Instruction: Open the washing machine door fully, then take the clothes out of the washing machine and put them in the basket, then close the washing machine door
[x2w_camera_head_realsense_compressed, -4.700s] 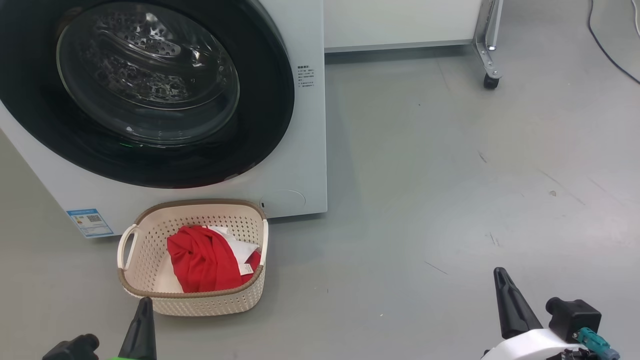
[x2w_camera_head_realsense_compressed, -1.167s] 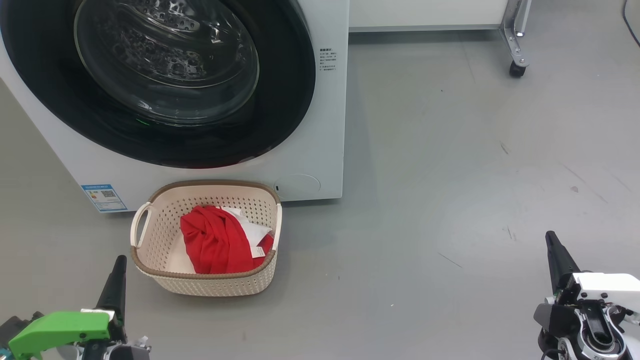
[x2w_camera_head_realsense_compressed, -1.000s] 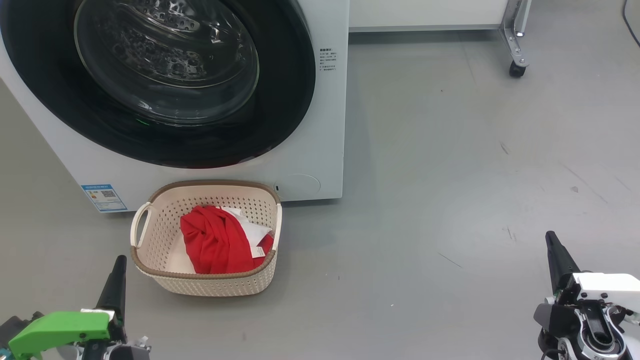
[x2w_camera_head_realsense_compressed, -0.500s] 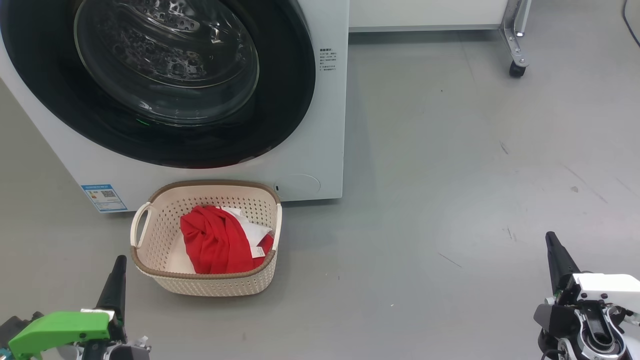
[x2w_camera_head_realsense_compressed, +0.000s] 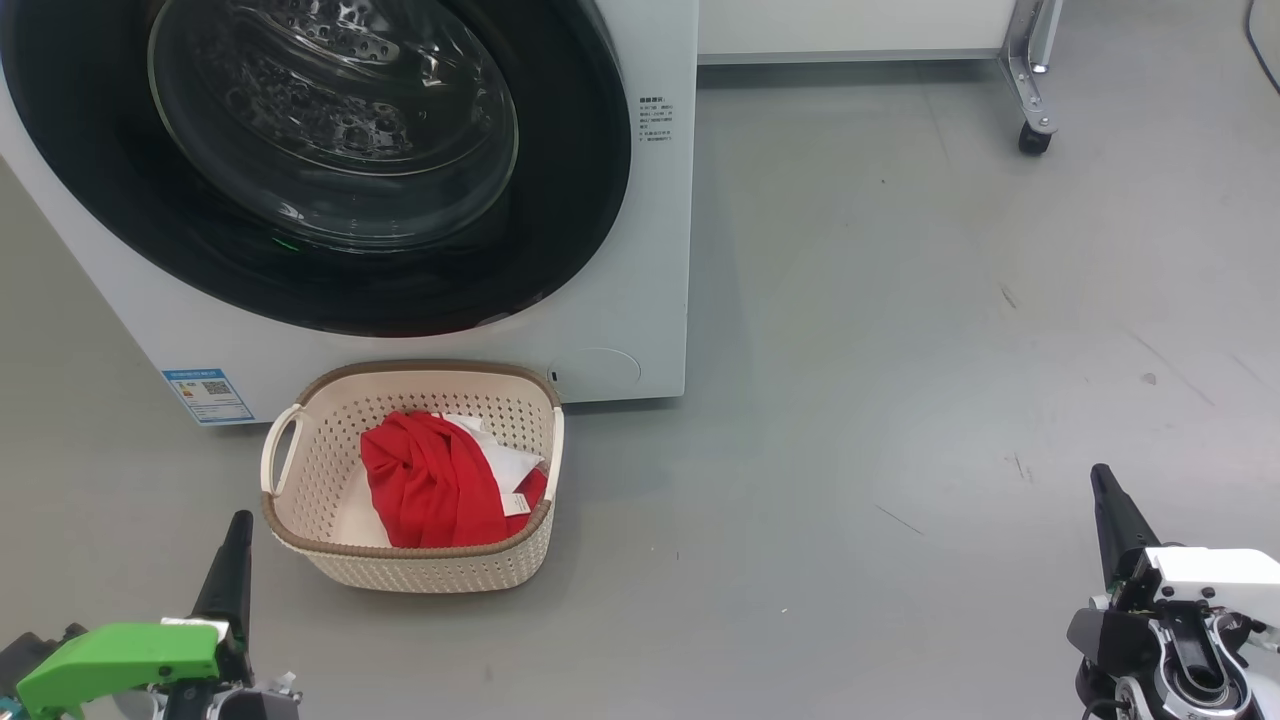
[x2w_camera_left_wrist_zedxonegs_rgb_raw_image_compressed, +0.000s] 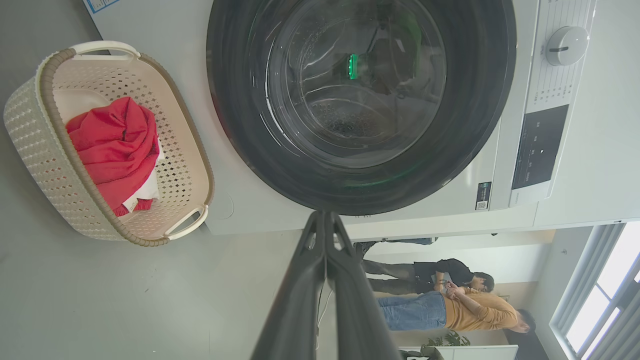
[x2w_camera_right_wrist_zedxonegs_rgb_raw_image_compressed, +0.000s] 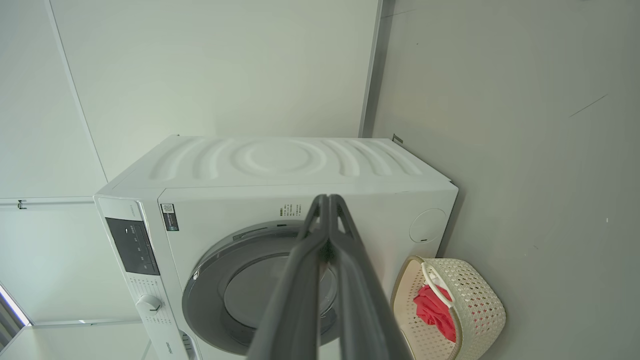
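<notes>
Looks along the right claw (x2w_camera_right_wrist_zedxonegs_rgb_raw_image_compressed: 327, 199), fingers pressed tight together, toward the washing machine (x2w_camera_right_wrist_zedxonegs_rgb_raw_image_compressed: 280, 165). Shows the washing machine door (x2w_camera_right_wrist_zedxonegs_rgb_raw_image_compressed: 215, 290) closed flush. Finds the basket (x2w_camera_right_wrist_zedxonegs_rgb_raw_image_compressed: 480, 310) beside its base on the floor (x2w_camera_right_wrist_zedxonegs_rgb_raw_image_compressed: 525, 125), holding the red clothes (x2w_camera_right_wrist_zedxonegs_rgb_raw_image_compressed: 431, 307).

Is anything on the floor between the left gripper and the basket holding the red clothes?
Nothing visible. Only bare grey floor separates the left gripper from the basket, which sits just ahead and to its right, with the clothes inside.

Head cam looks down, close on the washing machine (x2w_camera_head_realsense_compressed: 660, 250) and basket (x2w_camera_head_realsense_compressed: 430, 572). Both wrist cams, rolled sideways, catch them too.
</notes>
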